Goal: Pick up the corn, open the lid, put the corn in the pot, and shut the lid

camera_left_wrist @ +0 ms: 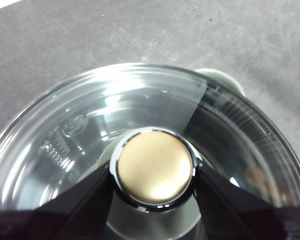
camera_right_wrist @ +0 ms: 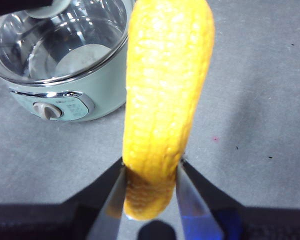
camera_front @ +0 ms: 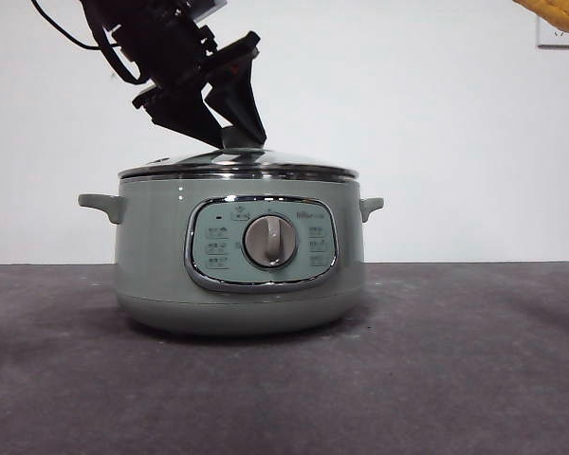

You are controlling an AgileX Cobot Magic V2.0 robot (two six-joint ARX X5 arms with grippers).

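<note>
The sage-green pot [camera_front: 152,246] stands mid-table with the glass lid [camera_front: 294,163] resting on it. My left gripper [camera_front: 239,133] comes down from the upper left, and its jaws are closed on the lid's round knob [camera_left_wrist: 154,167], one on each side. The lid [camera_left_wrist: 65,130] fills the left wrist view. My right gripper [camera_right_wrist: 151,172] is shut on the yellow corn [camera_right_wrist: 165,90] and holds it high in the air to the right of the pot [camera_right_wrist: 102,87]. In the front view only the corn's tip [camera_front: 559,17] shows, at the top right corner.
The dark grey table [camera_front: 455,360] stretches around the pot on all sides. A white wall stands behind, with a wall socket [camera_front: 555,38] at the top right. The pot's silver dial [camera_front: 269,241] faces the front.
</note>
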